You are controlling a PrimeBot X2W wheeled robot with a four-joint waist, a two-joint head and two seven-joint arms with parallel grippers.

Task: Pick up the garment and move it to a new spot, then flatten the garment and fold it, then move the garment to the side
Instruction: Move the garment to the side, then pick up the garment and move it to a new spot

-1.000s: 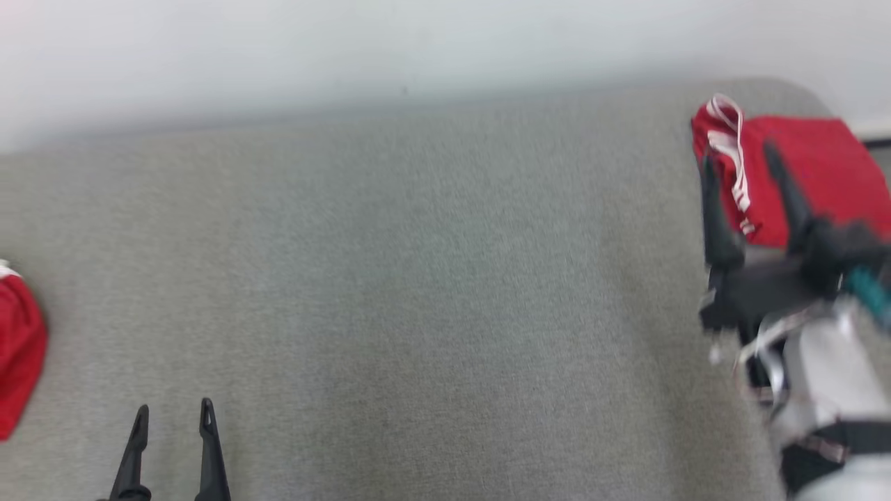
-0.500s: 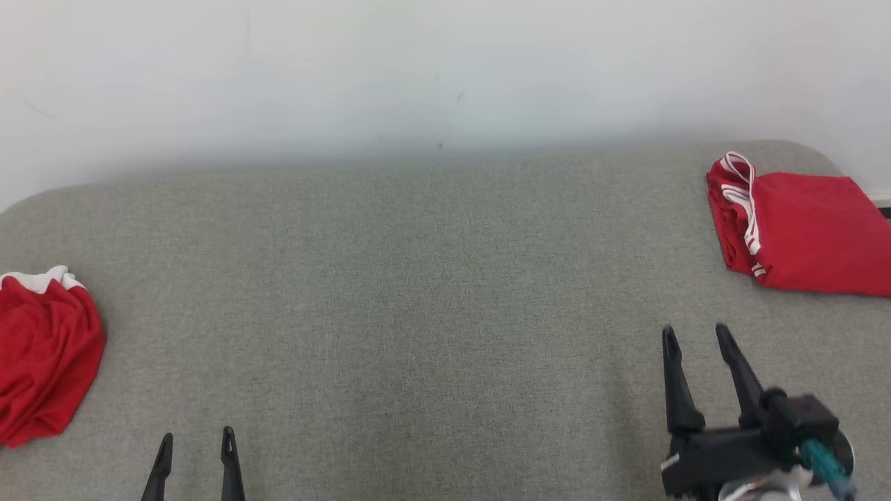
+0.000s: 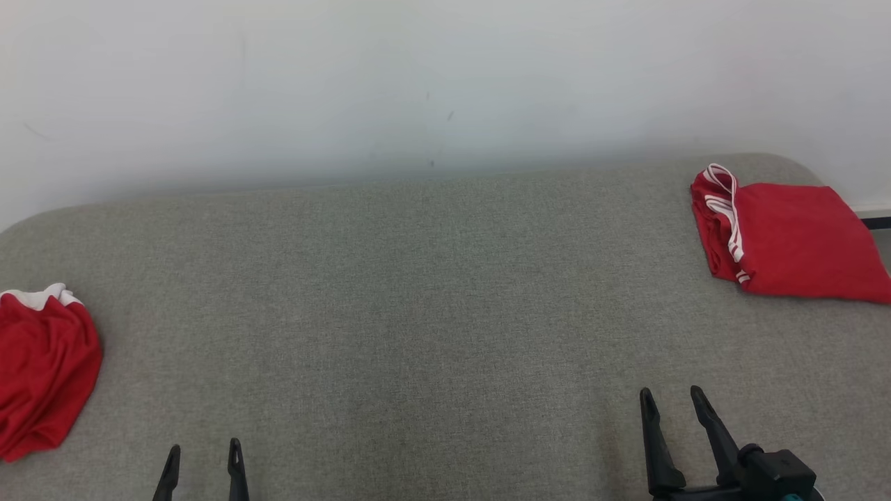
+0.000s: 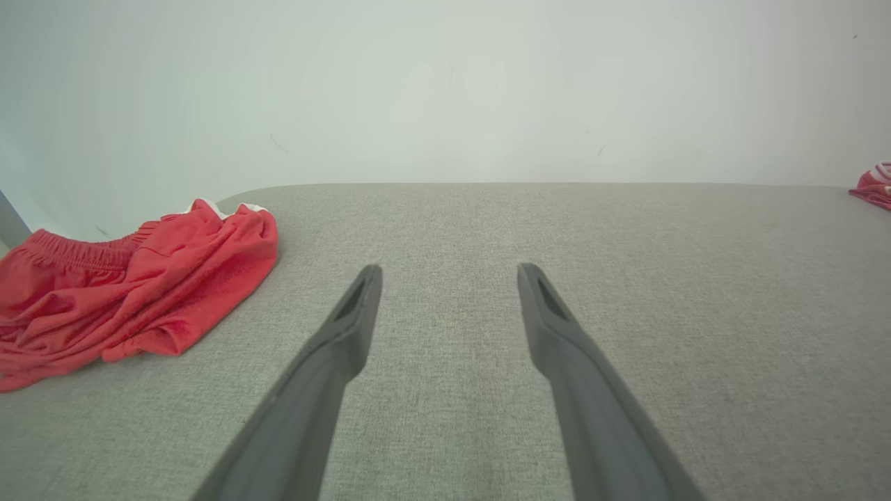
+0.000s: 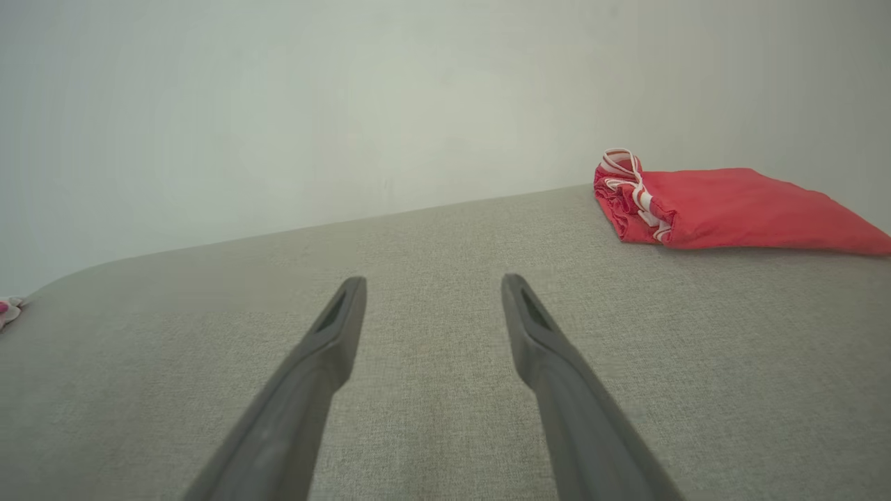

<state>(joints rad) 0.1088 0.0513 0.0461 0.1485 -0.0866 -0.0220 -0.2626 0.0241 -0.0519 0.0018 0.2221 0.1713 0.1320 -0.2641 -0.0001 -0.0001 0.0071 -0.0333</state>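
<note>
Folded garment (image 3: 786, 240) well beyond right fingers (image 3: 653, 438)

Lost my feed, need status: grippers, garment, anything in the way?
Left gripper open, empty. Right gripper open, empty. Folded red garment far right on grey surface; crumpled red garment at left edge. Nothing between grippers and either.

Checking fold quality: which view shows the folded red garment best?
Right wrist view: the folded red garment is closest, striped edge clear. Head view has it smaller, top-down, far right; left wrist view, an edge sliver.
</note>
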